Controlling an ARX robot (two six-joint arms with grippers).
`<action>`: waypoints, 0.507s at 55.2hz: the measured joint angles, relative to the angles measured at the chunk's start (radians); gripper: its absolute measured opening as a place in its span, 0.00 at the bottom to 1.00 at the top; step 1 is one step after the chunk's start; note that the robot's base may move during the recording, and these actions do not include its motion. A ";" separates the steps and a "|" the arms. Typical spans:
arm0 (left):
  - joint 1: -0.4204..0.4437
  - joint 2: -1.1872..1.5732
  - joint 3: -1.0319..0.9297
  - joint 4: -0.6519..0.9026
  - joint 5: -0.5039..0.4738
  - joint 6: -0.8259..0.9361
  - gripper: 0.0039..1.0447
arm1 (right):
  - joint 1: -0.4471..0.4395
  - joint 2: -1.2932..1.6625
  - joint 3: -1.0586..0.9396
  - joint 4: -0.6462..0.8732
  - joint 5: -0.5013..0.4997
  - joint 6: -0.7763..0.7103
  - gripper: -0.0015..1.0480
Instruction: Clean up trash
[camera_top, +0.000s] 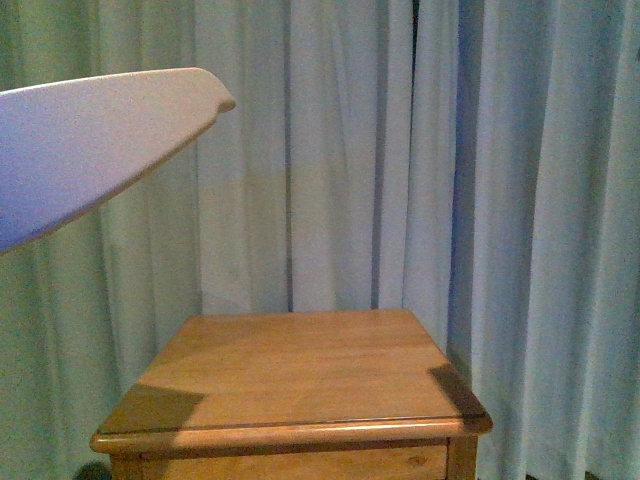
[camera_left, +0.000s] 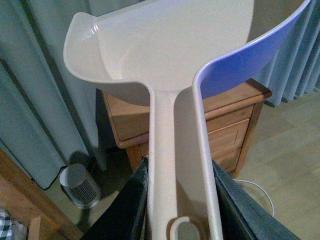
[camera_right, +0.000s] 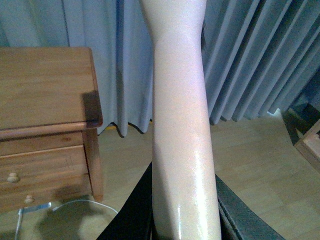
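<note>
I see left gripper (camera_left: 182, 200) fingers clamped on dustpan (camera_left: 165, 45) handle, pan held high, upper left in front view. Right gripper (camera_right: 185, 215) fingers closed around pale plastic shaft (camera_right: 180, 100), its far end out of frame. Wooden nightstand (camera_top: 300, 370) ahead, curtain (camera_top: 350, 150) behind it. Paper wad: I can't tell where, not visible in any view

Glossy beige plastic dustpan (camera_left: 165, 45) and handle (camera_right: 182, 125), smooth varnished wooden nightstand (camera_top: 300, 370), matt cloth curtains (camera_top: 400, 150).
</note>
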 joint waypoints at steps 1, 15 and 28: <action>0.000 0.000 0.000 0.000 0.000 0.000 0.28 | 0.002 -0.002 -0.002 -0.001 0.004 0.001 0.19; 0.000 0.000 0.000 0.000 0.000 0.000 0.28 | 0.017 -0.034 -0.008 -0.017 0.044 0.024 0.19; 0.000 0.000 0.000 0.000 0.000 0.000 0.28 | 0.017 -0.034 -0.008 -0.029 0.059 0.026 0.19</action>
